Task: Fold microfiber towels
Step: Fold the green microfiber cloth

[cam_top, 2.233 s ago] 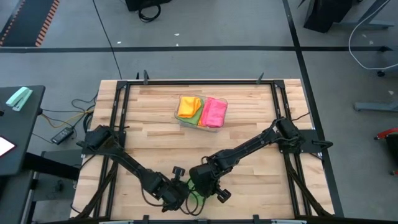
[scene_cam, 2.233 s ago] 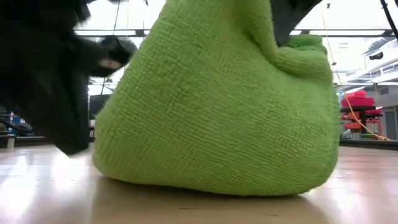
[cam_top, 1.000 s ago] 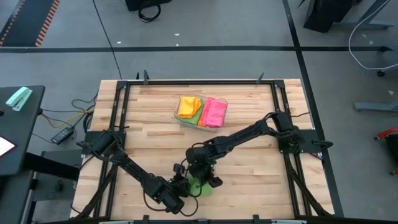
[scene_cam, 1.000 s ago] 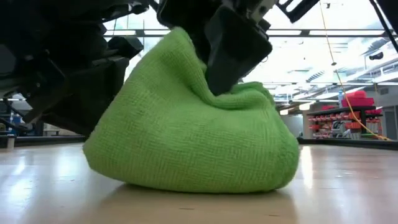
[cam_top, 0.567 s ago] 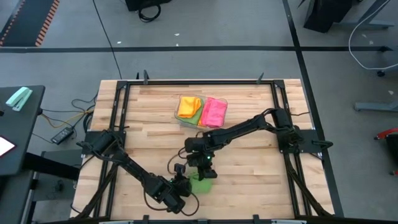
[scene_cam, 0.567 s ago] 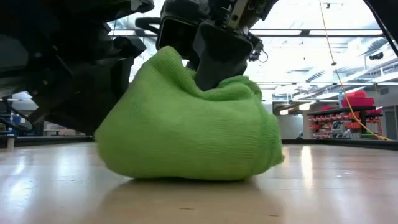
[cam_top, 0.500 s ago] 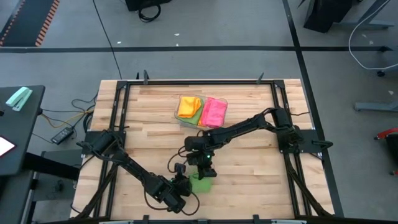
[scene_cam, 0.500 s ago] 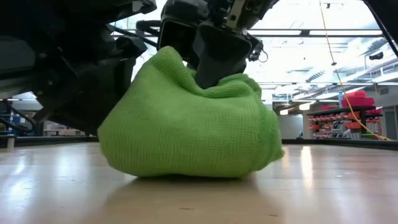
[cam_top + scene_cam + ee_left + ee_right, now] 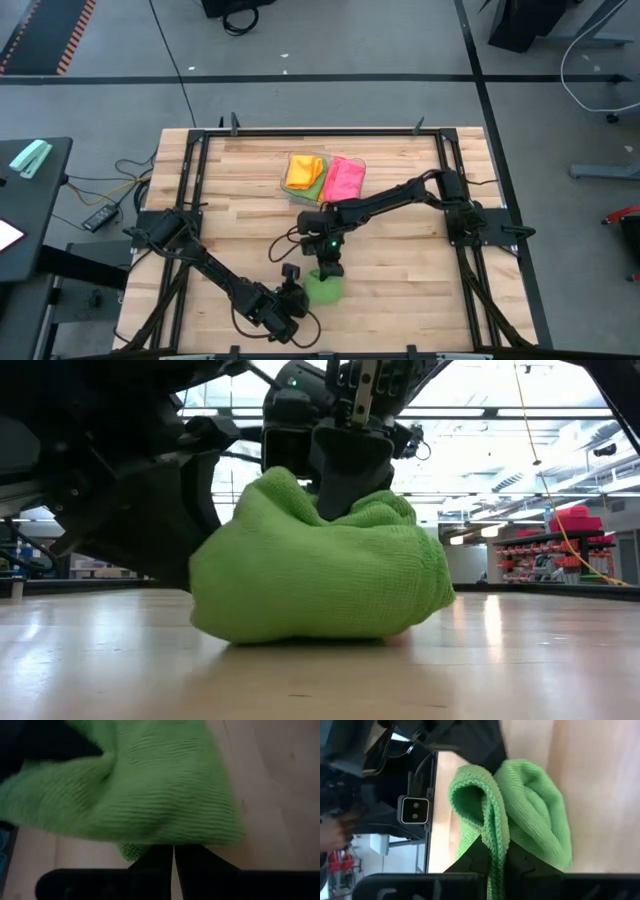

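Green towel (image 9: 323,287) sits bunched in a soft heap on the wooden surface (image 9: 240,200), near the front edge and a little left of centre. The right gripper (image 9: 329,268) comes down on its far side, closed on a pinch of the cloth's hemmed edge; the right wrist view shows that edge running up between the two fingers. The left gripper (image 9: 290,296) is just beside the heap on its left, fingers together; a fringe of green (image 9: 131,851) lies at their tips, but I cannot tell whether it is truly held. Farther back, orange (image 9: 303,170) and pink (image 9: 345,180) towels lie folded in a clear tray (image 9: 306,196), with some green showing between them.

The step in hand looks like carrying a fold over, or gathering the cloth to lay it flat. Next, the pinched edge would need lowering onto the rest so the layers meet squarely.

Compared with a second ago, the right gripper has drawn the towel farther from the front edge, and the heap is lower and more compact. The left gripper has followed alongside.
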You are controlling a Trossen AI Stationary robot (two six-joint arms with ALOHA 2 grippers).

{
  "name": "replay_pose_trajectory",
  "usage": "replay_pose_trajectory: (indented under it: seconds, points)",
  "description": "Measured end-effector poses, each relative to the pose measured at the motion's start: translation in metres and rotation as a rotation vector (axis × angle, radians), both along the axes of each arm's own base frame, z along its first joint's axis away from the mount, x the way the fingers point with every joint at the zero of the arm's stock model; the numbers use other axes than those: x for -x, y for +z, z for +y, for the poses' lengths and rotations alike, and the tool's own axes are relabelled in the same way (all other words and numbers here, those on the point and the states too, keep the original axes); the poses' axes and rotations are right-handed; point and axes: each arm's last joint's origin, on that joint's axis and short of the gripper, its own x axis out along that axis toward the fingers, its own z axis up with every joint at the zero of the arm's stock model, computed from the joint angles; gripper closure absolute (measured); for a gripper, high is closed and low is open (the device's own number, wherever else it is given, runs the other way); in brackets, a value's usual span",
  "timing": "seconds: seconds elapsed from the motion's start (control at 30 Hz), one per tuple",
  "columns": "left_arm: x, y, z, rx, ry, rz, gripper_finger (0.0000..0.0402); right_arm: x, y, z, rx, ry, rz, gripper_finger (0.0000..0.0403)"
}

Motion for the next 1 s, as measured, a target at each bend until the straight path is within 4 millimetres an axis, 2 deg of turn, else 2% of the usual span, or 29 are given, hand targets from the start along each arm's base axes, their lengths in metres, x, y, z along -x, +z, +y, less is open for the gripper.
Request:
replay_pose_trajectory:
  seconds: [0.33,0.47,0.67,0.87,1.0]
  points:
    - [-0.002,0.001,-0.002,-0.025,-0.069,0.004,0.0393,0.000,0.000,-0.008,-0.023,-0.071,0.070,0.0368]
    - [-0.003,0.001,-0.002,-0.024,-0.067,0.004,0.0386,-0.001,-0.001,-0.009,-0.006,-0.082,0.068,0.0360]
    - [-0.003,0.001,-0.001,-0.013,-0.055,0.000,0.0372,-0.001,-0.002,-0.010,0.050,-0.108,0.057,0.0311]
    - [-0.002,0.000,-0.002,0.040,-0.034,0.018,0.0384,0.001,-0.006,-0.011,0.096,-0.124,0.057,0.0252]
    - [0.001,-0.002,-0.002,0.050,-0.040,0.052,0.0389,0.005,-0.013,-0.008,0.117,-0.122,0.075,0.0232]
